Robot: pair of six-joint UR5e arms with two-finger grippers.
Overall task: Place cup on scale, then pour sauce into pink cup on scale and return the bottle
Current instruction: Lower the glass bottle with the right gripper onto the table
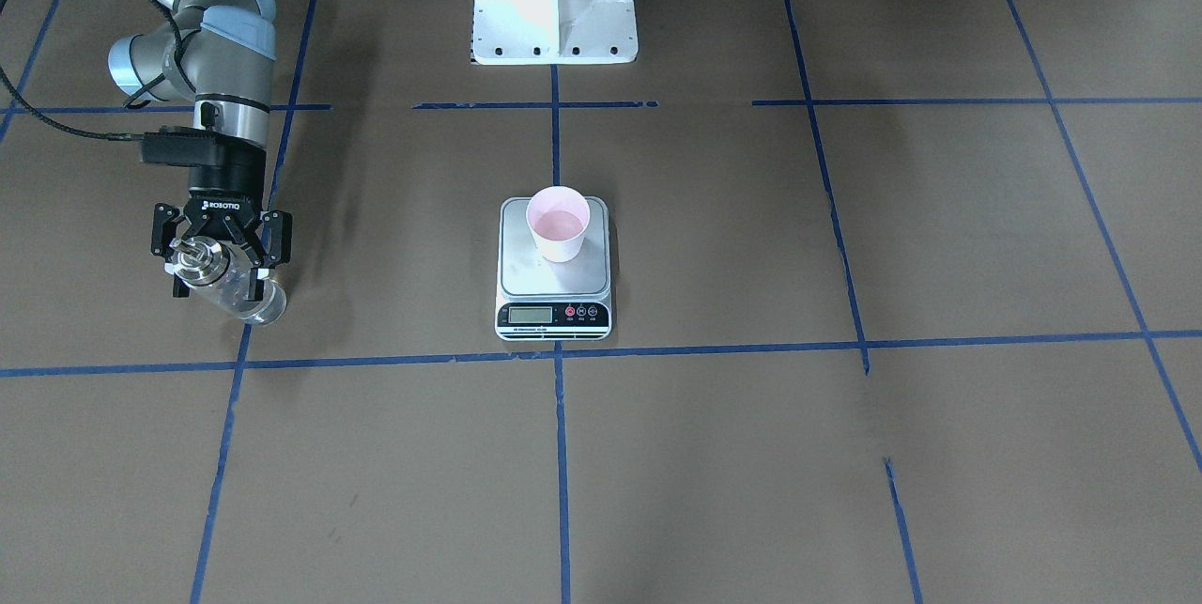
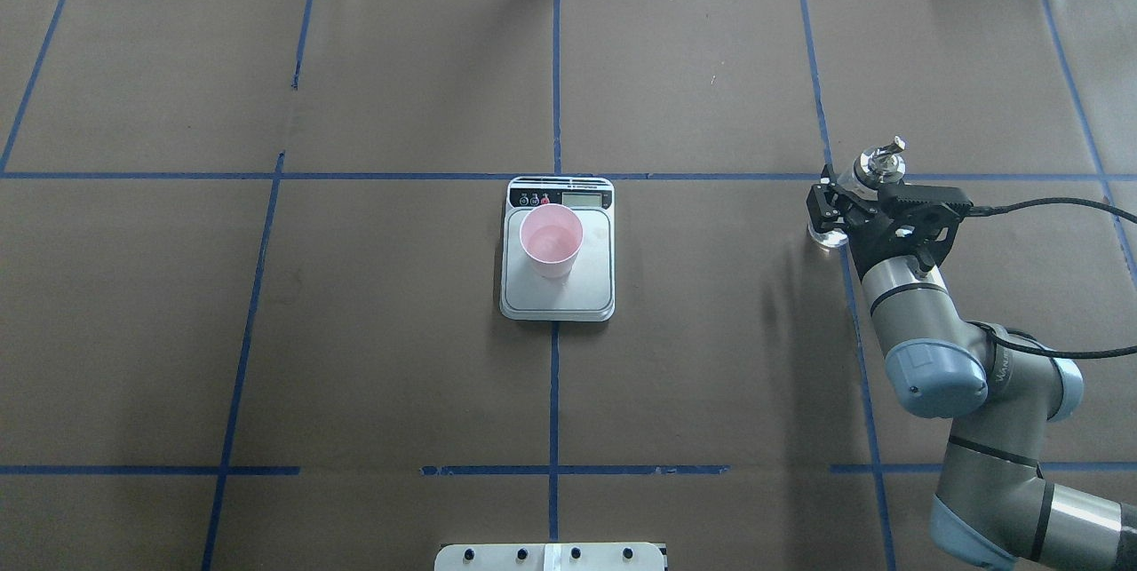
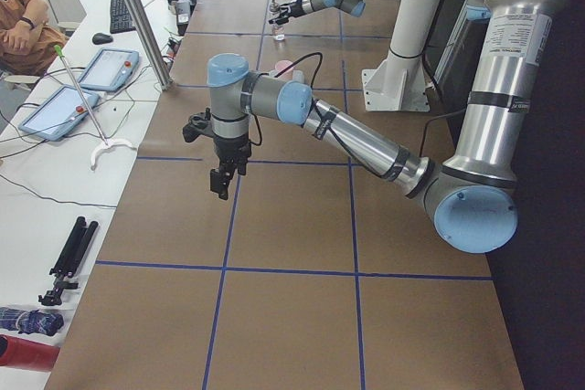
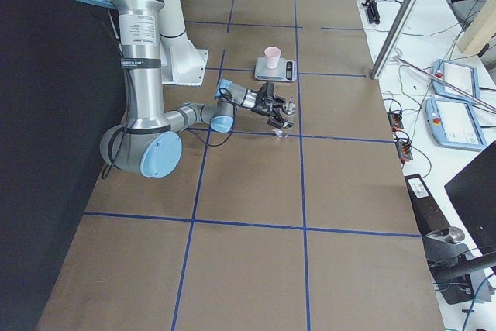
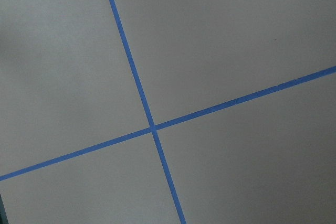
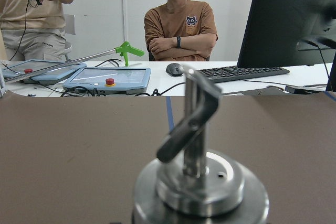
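1. Front-facing view. The cup [image 1: 558,224] stands upright on the scale [image 1: 526,277], so step one is done. I see a faint level line inside the cup and judge the pour made, but clear liquid cannot be confirmed. The right claw [image 1: 223,255] is opening round the bottle [image 1: 249,301], which is upright, well apart from the scale and on the worktop [image 1: 714,454]. "ROBOTIQ" reads on the claw body. The digits on the display [image 1: 531,314] and the print beneath it are too small to read.
2. Overhead view. The cup is on the scale at centre, and the bottle is far off to the right, its base beside a blue tape line [image 2: 835,136]. I take the base to be on the worktop. My judgement is that what is left is to finish letting go and back the claw away. The lettering on the arm's elbow joint is not legible.
3. Exterior left view. The left claw [image 3: 222,180] hangs pointing down over bare worktop, well apart from the task's things. I cannot tell from here whether it is open or closed. No writing is readable.
4. Exterior right view. The bottle's base sits on the worktop, near a tape crossing. The pink cup is on the scale beyond it. No labels are legible.
5. Left wrist view. It shows only worktop and a tape crossing, with no fingers in frame.
6. Right wrist view. The bottle's silver collar and spout [image 6: 191,119] fill the foreground, upright. Beyond them are a keyboard [image 6: 239,72] and a seated person [image 6: 181,30] with folded arms. No text is readable.
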